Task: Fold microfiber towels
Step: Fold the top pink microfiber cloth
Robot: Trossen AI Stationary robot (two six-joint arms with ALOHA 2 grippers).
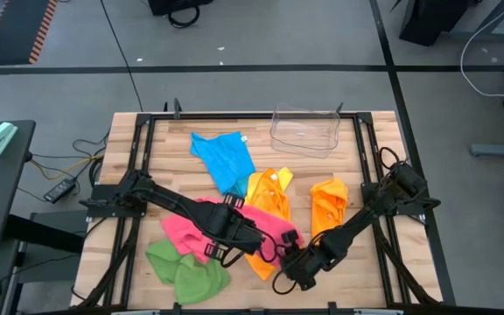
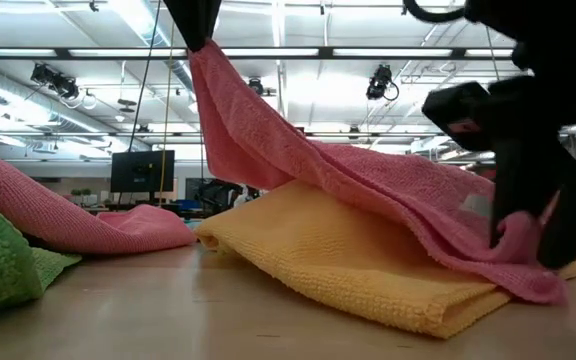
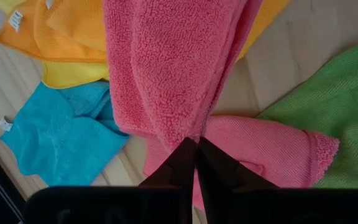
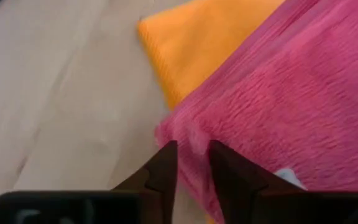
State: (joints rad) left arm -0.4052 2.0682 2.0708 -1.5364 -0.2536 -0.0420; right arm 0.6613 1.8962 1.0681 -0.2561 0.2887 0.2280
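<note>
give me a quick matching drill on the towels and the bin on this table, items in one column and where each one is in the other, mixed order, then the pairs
Items:
1. pink towel
2. blue towel
3. green towel
4. clear plastic bin

Places:
A. at the table's far edge, empty of towels
B. near the front left corner, beside the pink one
C. lifted by the left gripper, draped over a yellow towel
D. flat on the table, beyond the pink one, left of the bin

Pairs: 1-C, 2-D, 3-B, 4-A

Grey floor point(image 1: 261, 35), striped mat point(image 1: 20, 31); ceiling strip lights point(image 2: 368, 52)
</note>
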